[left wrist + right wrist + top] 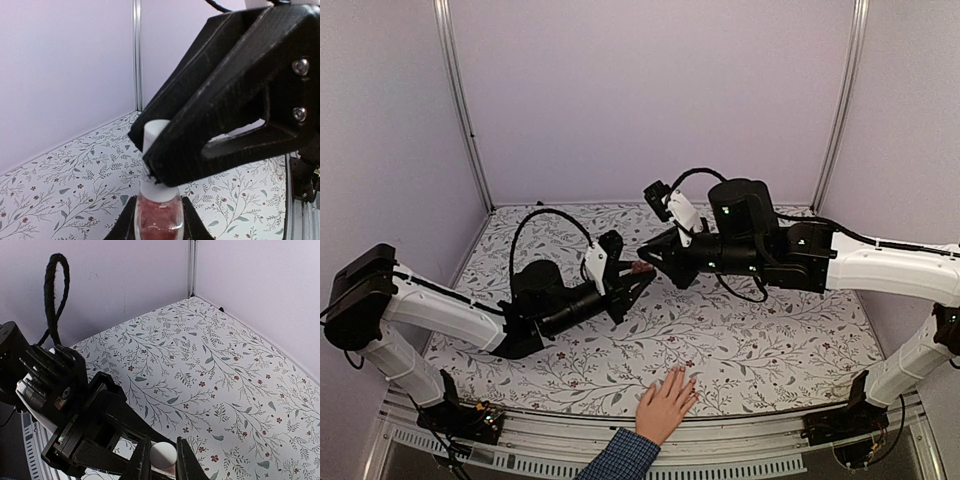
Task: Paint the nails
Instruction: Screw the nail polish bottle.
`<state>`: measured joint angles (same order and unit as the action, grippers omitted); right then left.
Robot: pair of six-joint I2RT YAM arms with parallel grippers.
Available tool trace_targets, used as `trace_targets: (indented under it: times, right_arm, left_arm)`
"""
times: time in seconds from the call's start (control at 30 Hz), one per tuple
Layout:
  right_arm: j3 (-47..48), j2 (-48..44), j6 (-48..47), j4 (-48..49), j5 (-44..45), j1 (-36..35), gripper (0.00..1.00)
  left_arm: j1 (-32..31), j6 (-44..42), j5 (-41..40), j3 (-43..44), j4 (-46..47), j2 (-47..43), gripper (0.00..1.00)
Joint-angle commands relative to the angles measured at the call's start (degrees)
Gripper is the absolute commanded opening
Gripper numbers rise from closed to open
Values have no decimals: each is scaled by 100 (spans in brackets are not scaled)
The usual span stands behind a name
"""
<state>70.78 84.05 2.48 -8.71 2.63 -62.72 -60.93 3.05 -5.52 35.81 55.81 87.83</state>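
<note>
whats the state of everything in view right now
left black two-finger gripper, shut on the small pink glass bottle
right black two-finger gripper, shut on the round white cap
cap, seated on the bottle
bottle, held off the floral table
light-skinned hand in blue checked cuff, flat on the table
nails, too small to judge

Nothing to read here: no words, numbers, labels or brand marks come through legibly in any of the three views. The bottle [159, 220] shows plain glass to the camera, and the tabletop [770, 350] carries only a leaf-and-berry print, no lettering.
</note>
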Motion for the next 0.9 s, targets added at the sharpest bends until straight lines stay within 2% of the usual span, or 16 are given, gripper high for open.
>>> trace_targets:
  times: [0.0,0.07,0.3,0.4,0.5,0.63,0.77,0.87]
  right_arm:
    - [-47,154,358,-439,-134,-109,4]
    - [-77,60,353,-416,-114,-101,9]
    - [-282,-358,263,-210,-160,-91,45]
    - [-597,-649,72,51,-406,-91,57]
    - [-839,-901,-124,218,-726,-91,65]
    - [-1118,-1361,-552,306,-1381,-91,70]
    - [-1250,-1715,-934,237,-2108,-91,70]
    - [-1222,-1895,-1264,159,-2604,-94,66]
  left_arm:
    - [-40,-103,-411,296,808,-113,0]
    - [-27,-103,-270,233,813,-185,0]
    - [95,19,496,162,488,-385,0]
    - [205,214,1094,113,431,-486,0]
    - [351,430,2102,54,500,-566,0]
    - [545,651,3690,65,487,-604,0]
    - [581,654,5063,285,83,-544,0]
    - [582,744,5768,388,18,-416,0]
